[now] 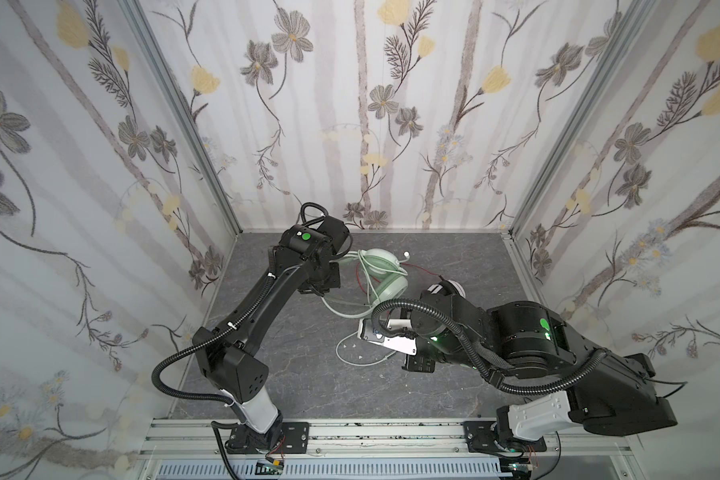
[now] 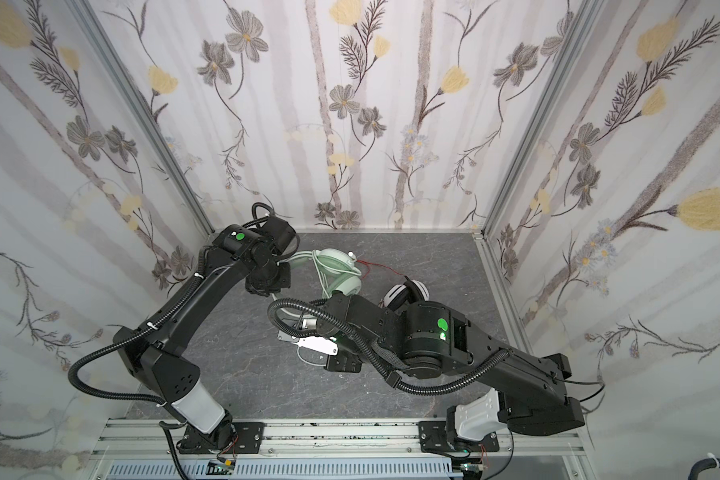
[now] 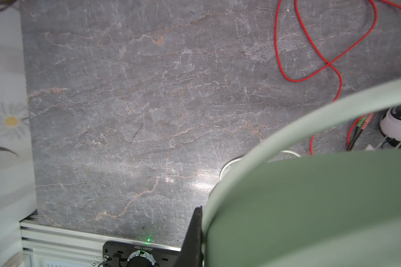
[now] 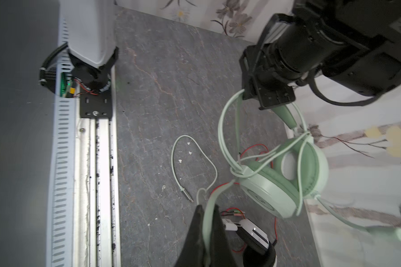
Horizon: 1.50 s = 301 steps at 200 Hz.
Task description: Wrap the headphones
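Three floral-papered walls [image 1: 350, 104] box grey marbled tabletop [image 1: 308, 382]. Left gripper [image 4: 274, 105] clamped on band of mint headset [image 1: 387, 284], centre-back; right gripper [image 4: 206, 208] pinched shut on green cable [image 4: 183, 136]; white-and-black headset [image 2: 412, 291] lying just right, red cable [image 3: 328, 64] looped across surface.

The near-left of the counter [image 1: 304, 390] lies open, between the left arm [image 1: 258, 307] and the right arm [image 1: 516, 332]. The far-right corner is bare too, behind the white-and-black headset [image 1: 449, 286]. The middle is crowded: the mint headset [image 1: 385, 270] held by the left tool [image 4: 273, 105], its green cable [image 4: 218, 189] strung across to the right tool [image 4: 207, 208], a slack loop of it on the counter, and the red cable [image 3: 329, 64] lying beneath. The right arm bars the near right. The left arm closes off the far left along the left wall [image 1: 100, 208].
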Motion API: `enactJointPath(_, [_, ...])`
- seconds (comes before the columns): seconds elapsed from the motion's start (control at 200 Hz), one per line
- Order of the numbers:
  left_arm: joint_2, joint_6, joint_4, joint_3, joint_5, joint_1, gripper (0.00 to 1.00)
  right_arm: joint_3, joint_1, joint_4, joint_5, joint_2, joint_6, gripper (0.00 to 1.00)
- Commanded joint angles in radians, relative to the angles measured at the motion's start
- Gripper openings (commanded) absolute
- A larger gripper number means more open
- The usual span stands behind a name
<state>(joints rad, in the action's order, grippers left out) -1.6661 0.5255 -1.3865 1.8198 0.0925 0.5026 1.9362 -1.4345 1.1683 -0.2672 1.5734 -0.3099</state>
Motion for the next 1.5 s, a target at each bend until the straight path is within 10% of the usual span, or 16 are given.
enactJointPath(0.0, [0.026, 0.097, 0.153, -0.042, -0.102, -0.038, 0.00, 0.002, -0.007, -0.102, 0.201, -0.001, -0.025, 0.00])
enactJointPath(0.34, [0.135, 0.182, 0.375, -0.207, -0.418, -0.165, 0.00, -0.077, -0.008, -0.112, 0.319, -0.016, 0.012, 0.00])
enactJointPath(0.609, [0.179, 0.178, 0.357, -0.234, -0.405, -0.224, 0.00, -0.108, -0.008, -0.138, 0.314, -0.047, 0.033, 0.00])
enactJointPath(0.759, [0.165, 0.099, 0.243, -0.182, -0.266, -0.225, 0.00, -0.101, -0.009, -0.126, 0.203, -0.065, 0.038, 0.00])
enactJointPath(1.084, [0.142, -0.075, -0.032, -0.103, 0.172, -0.129, 0.00, -0.099, 0.010, 0.020, -0.583, -0.021, 0.010, 0.00])
enactJointPath(1.499, [0.080, -0.188, -0.117, -0.100, 0.373, 0.076, 0.00, -0.165, 0.115, -0.296, -0.678, -0.050, -0.397, 0.00])
